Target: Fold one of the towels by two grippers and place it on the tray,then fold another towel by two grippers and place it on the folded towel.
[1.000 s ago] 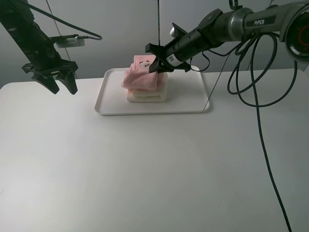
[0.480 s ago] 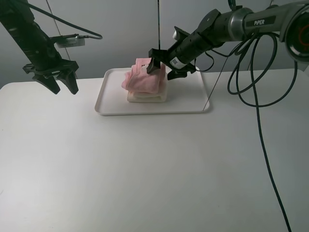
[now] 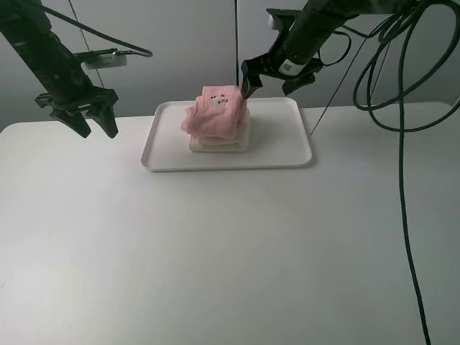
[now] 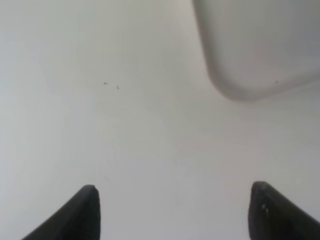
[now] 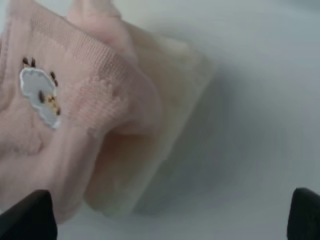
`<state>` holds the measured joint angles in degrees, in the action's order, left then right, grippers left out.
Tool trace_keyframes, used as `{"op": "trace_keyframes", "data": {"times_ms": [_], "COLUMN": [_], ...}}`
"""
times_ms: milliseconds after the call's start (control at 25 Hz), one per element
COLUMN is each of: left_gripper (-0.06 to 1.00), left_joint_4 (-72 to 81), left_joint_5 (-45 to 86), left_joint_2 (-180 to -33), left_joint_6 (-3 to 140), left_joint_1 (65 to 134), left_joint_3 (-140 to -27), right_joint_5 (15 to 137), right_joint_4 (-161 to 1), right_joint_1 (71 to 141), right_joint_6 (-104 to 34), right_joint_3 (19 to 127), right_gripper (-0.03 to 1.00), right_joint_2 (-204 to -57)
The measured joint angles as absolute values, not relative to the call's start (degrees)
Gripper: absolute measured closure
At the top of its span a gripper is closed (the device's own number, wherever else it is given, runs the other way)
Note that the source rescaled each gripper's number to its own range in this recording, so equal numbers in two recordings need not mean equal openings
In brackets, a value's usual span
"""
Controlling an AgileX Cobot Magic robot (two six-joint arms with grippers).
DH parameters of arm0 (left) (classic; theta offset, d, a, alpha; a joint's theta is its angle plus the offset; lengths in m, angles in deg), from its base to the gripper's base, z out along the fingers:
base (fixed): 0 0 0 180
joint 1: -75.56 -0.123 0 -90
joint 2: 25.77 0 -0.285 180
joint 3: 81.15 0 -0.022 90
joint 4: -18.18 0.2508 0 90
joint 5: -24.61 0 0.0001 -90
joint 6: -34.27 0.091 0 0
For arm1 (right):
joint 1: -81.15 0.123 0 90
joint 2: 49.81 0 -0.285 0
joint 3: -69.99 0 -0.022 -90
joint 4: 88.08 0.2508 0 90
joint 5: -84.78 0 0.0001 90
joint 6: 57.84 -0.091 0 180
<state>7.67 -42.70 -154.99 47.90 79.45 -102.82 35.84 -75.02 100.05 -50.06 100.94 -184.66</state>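
Note:
A folded pink towel with a small embroidered patch lies on a folded cream towel on the white tray. Both towels also show in the right wrist view: the pink one over the cream one. My right gripper is open and empty, raised just behind and right of the stack. My left gripper is open and empty, above the table left of the tray; its fingertips frame bare table in the left wrist view.
The tray's corner shows in the left wrist view. Black cables hang down on the right over the white table. A grey wall stands behind the table.
My right gripper has opened, let go of the pink towel and risen up and to the right. The pink towel now rests on the cream towel. The left arm has barely moved.

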Motion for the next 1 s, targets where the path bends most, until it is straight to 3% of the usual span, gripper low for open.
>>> {"op": "trace_keyframes", "data": {"times_ms": [240, 560, 1000], "left_gripper": [0.15, 0.15, -0.02], "left_joint_4": [6.53, 8.69, 11.99], "left_joint_5": [-39.83, -31.41, -30.16], "left_joint_2": [-150.08, -131.54, -102.91], "left_joint_6": [49.06, 49.4, 46.31], "left_joint_1": [79.45, 79.45, 79.45], "left_joint_3": [-98.72, -82.61, -59.21], "right_joint_5": [34.78, 40.39, 30.79], "right_joint_4": [-86.07, -88.9, -88.9], "right_joint_1": [100.05, 100.05, 100.05], "right_joint_6": [-55.14, -57.84, -57.84], "right_joint_3": [96.23, 68.06, 41.35], "right_gripper": [-0.03, -0.03, -0.03], "right_joint_2": [-175.18, -154.84, -121.8]}}
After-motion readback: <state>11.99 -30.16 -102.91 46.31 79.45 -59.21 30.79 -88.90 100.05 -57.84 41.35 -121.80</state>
